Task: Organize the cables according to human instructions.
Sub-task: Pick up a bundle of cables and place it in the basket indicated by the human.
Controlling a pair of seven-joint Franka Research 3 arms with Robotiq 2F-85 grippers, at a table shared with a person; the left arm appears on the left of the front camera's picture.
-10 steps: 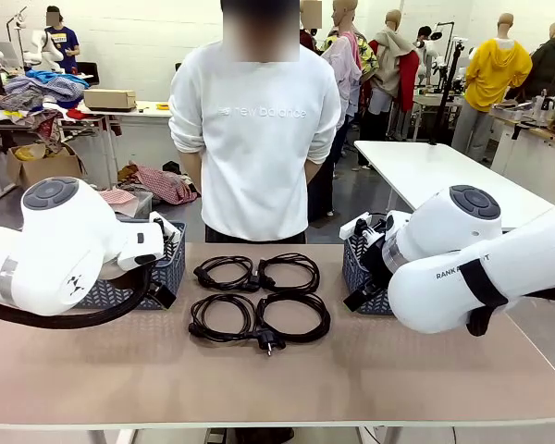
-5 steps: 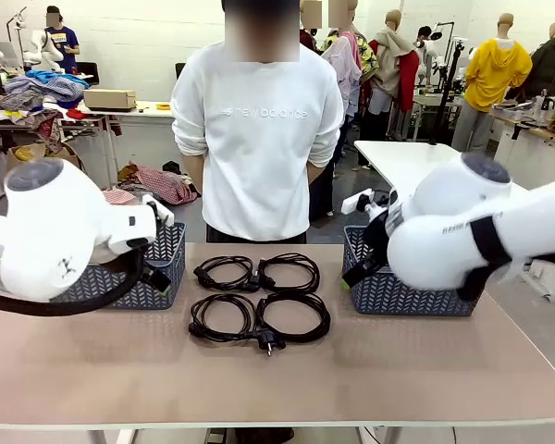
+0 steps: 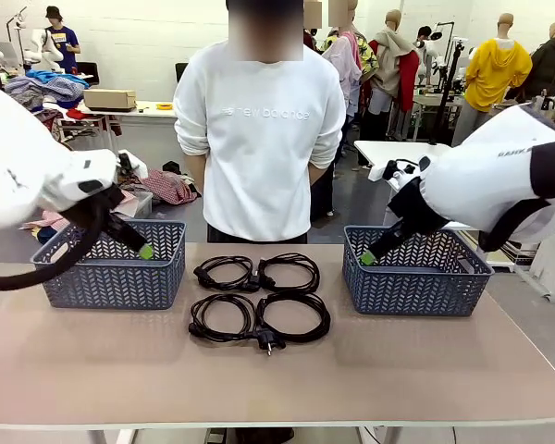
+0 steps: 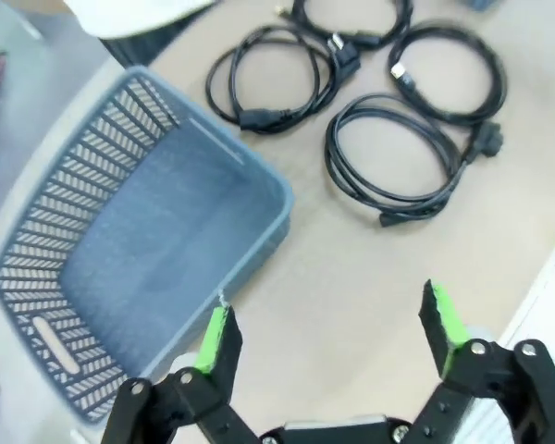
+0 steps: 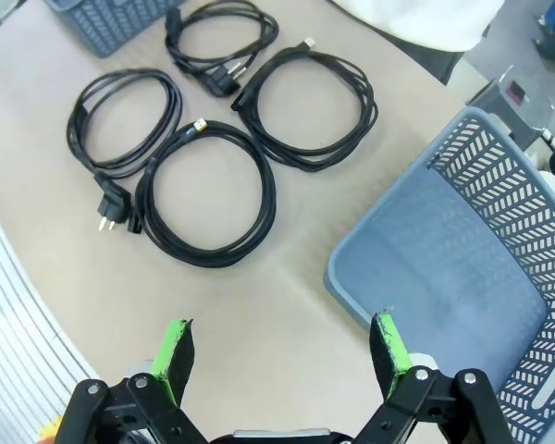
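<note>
Several cables, thin black cords wound in flat coils, lie in a tight cluster at the table's middle: two far coils [image 3: 224,272] [image 3: 290,271] and two near coils [image 3: 220,317] [image 3: 294,317], one with a plug pointing at me. My left gripper [image 3: 137,244] hangs open over the left basket, well left of the coils. In the left wrist view its jaws [image 4: 328,326] stand wide with nothing between them, the cables [image 4: 398,157] beyond. My right gripper [image 3: 370,253] hovers open at the right basket's near-left corner; it [image 5: 283,351] holds nothing, and the cables [image 5: 208,199] lie ahead.
A blue-grey lattice basket [image 3: 111,277] stands left of the cables and another [image 3: 416,282] right of them; both look empty inside [image 4: 259,176] [image 5: 351,268]. A person in a white sweatshirt [image 3: 259,139] stands at the far edge, hands behind the back. Bare tabletop lies in front of the coils.
Both arms have risen and swung outward, uncovering the two baskets. The cables have not moved.
</note>
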